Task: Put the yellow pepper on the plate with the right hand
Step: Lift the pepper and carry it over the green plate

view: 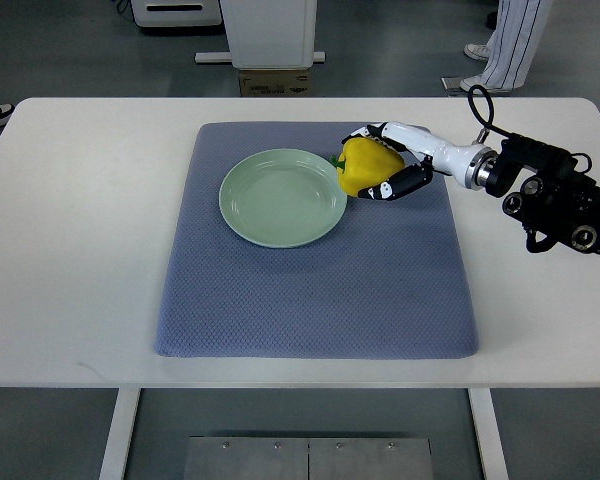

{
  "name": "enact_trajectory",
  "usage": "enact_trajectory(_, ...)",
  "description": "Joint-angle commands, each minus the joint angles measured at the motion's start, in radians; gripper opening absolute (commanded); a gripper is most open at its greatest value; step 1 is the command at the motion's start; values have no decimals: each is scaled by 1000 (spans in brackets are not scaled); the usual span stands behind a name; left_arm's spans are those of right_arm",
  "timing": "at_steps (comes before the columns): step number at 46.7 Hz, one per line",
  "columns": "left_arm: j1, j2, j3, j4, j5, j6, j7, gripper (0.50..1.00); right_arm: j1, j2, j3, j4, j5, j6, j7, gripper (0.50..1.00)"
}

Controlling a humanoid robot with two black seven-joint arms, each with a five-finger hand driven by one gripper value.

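The fingers (385, 188) of the right hand (392, 160) are curled around the yellow pepper (364, 165), black-tipped digits wrapping it above and below, so the hand is closed on the fruit. Reading across from the left: the white table (80, 250) is bare along its left side, then comes the blue-grey mat (310, 290), laid roughly square in the middle of the tabletop. On the upper half of the mat sits the pale green plate (283, 197), round and with nothing on it. Just beside the plate's right rim is the pepper, a small bit of green stem showing at its left; it sits at the rim's edge, and whether it touches the rim or the mat beneath cannot be told from this steep view. Further right, the white wrist leads back to the black forearm (560, 195), which reaches in from the picture's right edge above the bare table, with a black cable (477, 105) looping up near the wrist. Beyond the far table edge stand a white cabinet base (270, 30) and, at the upper right, a person's striped trouser legs and shoes (500, 50) on the grey floor.
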Motion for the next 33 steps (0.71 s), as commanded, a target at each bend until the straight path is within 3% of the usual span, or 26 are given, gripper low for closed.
enact_trajectory(1,0,0,0,0,0,0,0,1000,13,41,0,0,1,-8,-19,500)
enact_trajectory(21,0,0,0,0,0,0,0,1000,37,254,0,-71,2,-31,-102,500)
enact_trajectory(33,0,0,0,0,0,0,0,1000,33,256,0,-91,1,-51,-124,500)
